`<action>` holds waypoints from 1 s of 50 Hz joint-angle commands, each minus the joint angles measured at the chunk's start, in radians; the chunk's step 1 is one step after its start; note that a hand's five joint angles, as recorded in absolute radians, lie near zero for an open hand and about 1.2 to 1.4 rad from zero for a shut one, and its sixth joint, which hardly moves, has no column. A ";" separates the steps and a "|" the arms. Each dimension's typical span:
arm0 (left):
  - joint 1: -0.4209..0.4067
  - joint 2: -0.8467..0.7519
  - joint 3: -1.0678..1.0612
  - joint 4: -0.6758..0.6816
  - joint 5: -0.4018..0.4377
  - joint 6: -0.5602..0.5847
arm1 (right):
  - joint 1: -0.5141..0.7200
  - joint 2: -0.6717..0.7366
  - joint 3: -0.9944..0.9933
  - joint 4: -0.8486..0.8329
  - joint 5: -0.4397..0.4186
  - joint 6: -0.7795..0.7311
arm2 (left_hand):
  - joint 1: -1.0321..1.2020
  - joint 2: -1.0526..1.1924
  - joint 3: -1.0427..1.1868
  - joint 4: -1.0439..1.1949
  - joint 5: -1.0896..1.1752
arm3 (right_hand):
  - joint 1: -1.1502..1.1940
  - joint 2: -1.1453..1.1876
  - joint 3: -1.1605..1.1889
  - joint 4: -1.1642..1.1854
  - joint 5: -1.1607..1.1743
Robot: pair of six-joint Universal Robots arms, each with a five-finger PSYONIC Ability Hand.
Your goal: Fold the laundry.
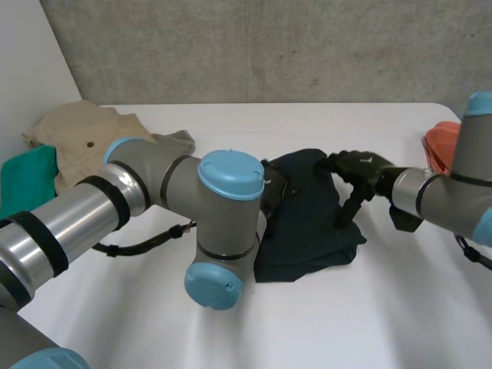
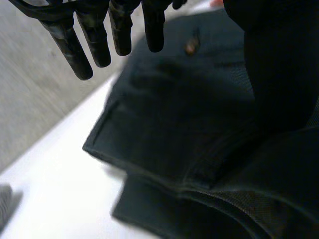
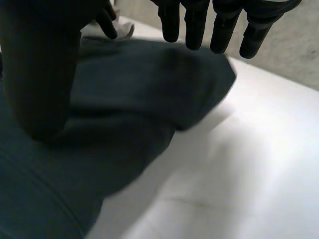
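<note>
dark cloth [image 1: 307,223] (crumpled, matte) | left hand [image 2: 75,45] spread | right hand [image 3: 194,25] spread

Head overhead; wrists close on dark garment [image 1: 307,223].

A dark navy garment [image 1: 307,223] lies rumpled, loosely doubled over, midway across the white table [image 1: 369,315].

You've got four laundry pieces for sure: one navy garment [image 1: 307,223] dead centre, one tan garment [image 1: 81,138] at 10 o'clock, one teal cloth [image 1: 27,177] at 9, one orange-red piece [image 1: 440,146] at 3; a grey scrap [image 1: 175,140] just beside the tan one might make five, can't tell; two arms, left arm [image 1: 154,181] and right arm [image 1: 438,196]; two hands, left hand [image 2: 75,45] and right hand [image 1: 357,165]; one table [image 1: 384,307].
</note>
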 commanded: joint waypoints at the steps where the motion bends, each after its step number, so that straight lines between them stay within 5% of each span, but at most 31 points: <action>1: 0.007 0.006 -0.065 -0.064 -0.001 0.006 | 0.006 0.072 -0.003 -0.006 0.039 -0.131 | -0.027 -0.017 -0.029 -0.023 -0.022 | -0.061 -0.039 -0.037 -0.035 -0.051; 10: 0.011 0.047 -0.075 -0.063 -0.004 0.009 | 0.012 0.072 -0.003 0.000 0.096 -0.220 | -0.030 -0.020 -0.032 -0.026 -0.024 | -0.061 -0.039 -0.037 -0.035 -0.051; 22: 0.037 0.293 -0.154 0.023 0.010 -0.001 | 0.035 -0.204 0.200 -0.167 0.094 -0.174 | -0.048 -0.038 -0.050 -0.043 -0.042 | -0.061 -0.039 -0.037 -0.035 -0.051; 26: 0.037 0.389 -0.244 0.103 0.068 0.002 | 0.026 -0.365 0.391 -0.299 0.093 -0.171 | -0.054 -0.044 -0.056 -0.049 -0.048 | -0.061 -0.039 -0.037 -0.035 -0.051; 31: 0.086 0.521 -0.388 0.135 0.266 -0.004 | 0.037 -0.508 0.687 -0.503 0.075 -0.177 | -0.054 -0.044 -0.056 -0.049 -0.048 | -0.061 -0.039 -0.037 -0.035 -0.051; 35: 0.130 0.570 -0.465 0.137 0.424 -0.043 | 0.040 -0.502 0.831 -0.621 0.070 -0.179 | -0.051 -0.041 -0.053 -0.046 -0.045 | -0.061 -0.039 -0.037 -0.035 -0.051; 39: 0.159 0.581 -0.497 0.137 0.493 -0.115 | 0.040 -0.461 0.882 -0.689 0.036 -0.185 | -0.039 -0.029 -0.041 -0.035 -0.033 | -0.061 -0.039 -0.037 -0.035 -0.051; 50: 0.170 0.581 -0.529 0.137 0.495 -0.175 | 0.066 -0.266 0.806 -0.753 -0.010 -0.249 | -0.033 -0.023 -0.035 -0.029 -0.027 | -0.051 -0.029 -0.027 -0.025 -0.041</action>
